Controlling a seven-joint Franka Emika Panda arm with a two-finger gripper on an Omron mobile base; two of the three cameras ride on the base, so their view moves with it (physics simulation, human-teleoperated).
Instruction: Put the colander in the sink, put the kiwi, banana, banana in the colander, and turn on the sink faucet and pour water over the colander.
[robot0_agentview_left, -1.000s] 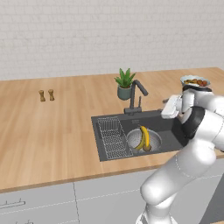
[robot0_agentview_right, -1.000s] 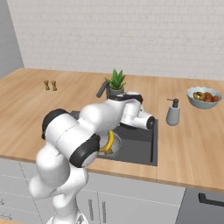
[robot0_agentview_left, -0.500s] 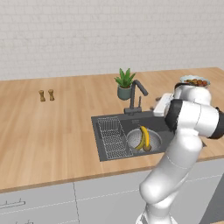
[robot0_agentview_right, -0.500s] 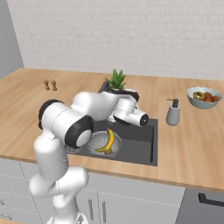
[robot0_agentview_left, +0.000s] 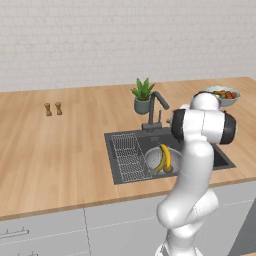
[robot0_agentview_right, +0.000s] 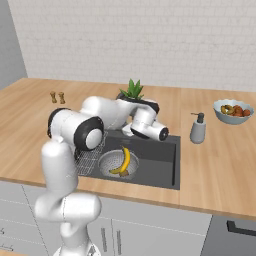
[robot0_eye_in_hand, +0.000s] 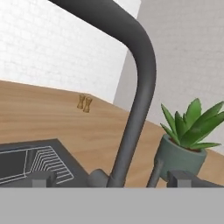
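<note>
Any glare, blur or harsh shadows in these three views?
Left base view: flat even light, no glare, soft edges; the sink basin is dark but the colander reads fine. Right base view: same even light, only faint shadow under the soap dispenser. Hand view: the sink faucet looms large and soft-edged up close, the potted plant slightly blurry; no highlights.

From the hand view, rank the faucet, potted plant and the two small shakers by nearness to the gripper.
1. Sink faucet: right in front of the open gripper, neck rising between its tips.
2. Potted plant: behind the faucet, to the right.
3. Shakers: far back on the counter, left.
</note>
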